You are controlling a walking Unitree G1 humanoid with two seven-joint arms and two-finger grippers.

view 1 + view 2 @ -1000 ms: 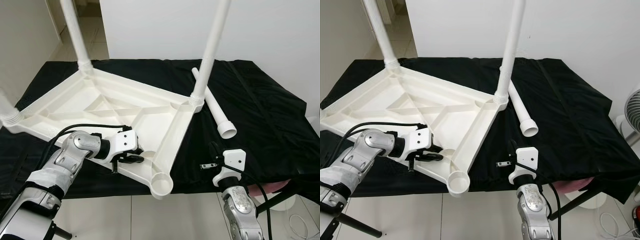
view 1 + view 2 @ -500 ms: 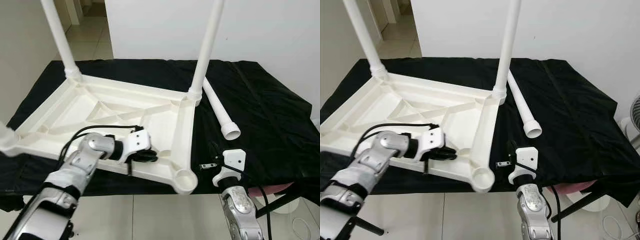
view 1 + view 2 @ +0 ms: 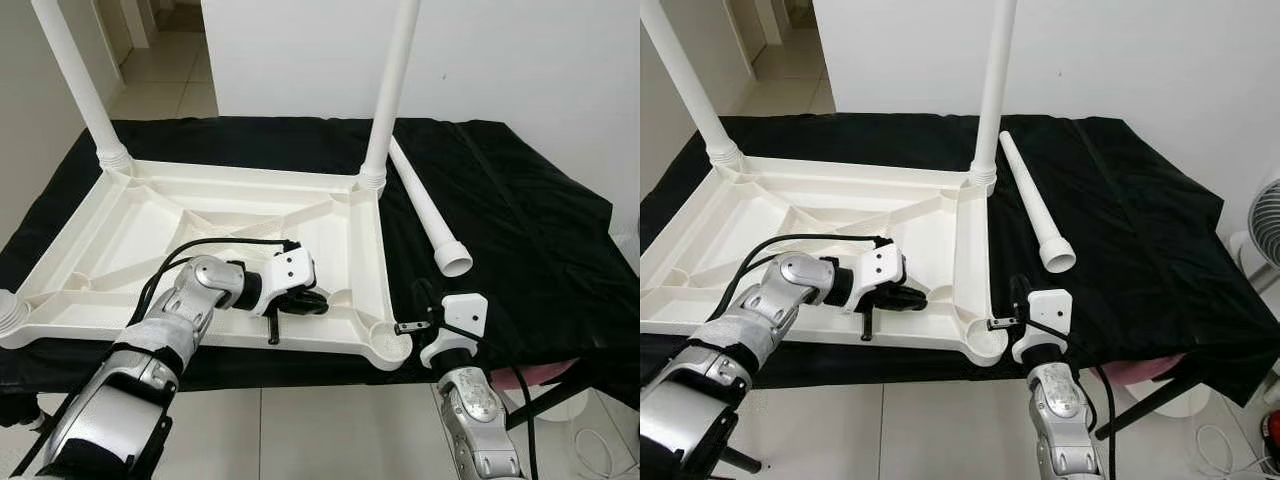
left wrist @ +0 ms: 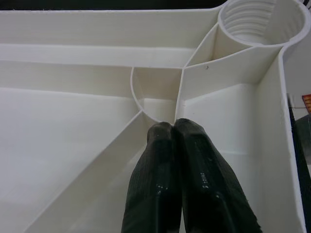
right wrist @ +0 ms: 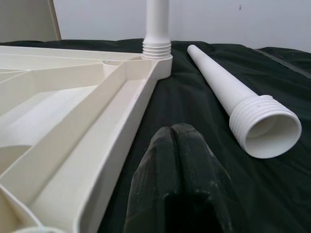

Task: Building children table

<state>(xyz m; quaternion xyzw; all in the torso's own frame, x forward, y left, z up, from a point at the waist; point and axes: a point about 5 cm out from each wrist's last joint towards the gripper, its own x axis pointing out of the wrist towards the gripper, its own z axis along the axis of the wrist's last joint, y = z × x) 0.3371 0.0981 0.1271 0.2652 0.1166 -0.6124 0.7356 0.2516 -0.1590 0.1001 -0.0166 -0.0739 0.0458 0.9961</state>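
- Clearly, in the left eye view, the tabletop (image 3: 200,250) lies upside down on the black-draped table (image 3: 540,230), 2 legs screwed into its far corners and a third at its near left corner; the near right socket (image 3: 388,343) is empty.
- Beside the tabletop's right edge lies the loose leg (image 3: 425,210), threaded end toward the table's near edge.
- Seen from the right eye view, the left gripper (image 3: 902,297) presses inside the tabletop near its near right corner; the right gripper (image 3: 1015,300) hovers just right of that corner.
- By the left wrist view, the left fingers (image 4: 189,174) are clenched together, gripping an inner rib.
- By the right wrist view, the right fingers (image 5: 180,165) are closed and empty.
- Judged step: fitting the fourth leg. Next, the right gripper must open and grasp the loose leg.
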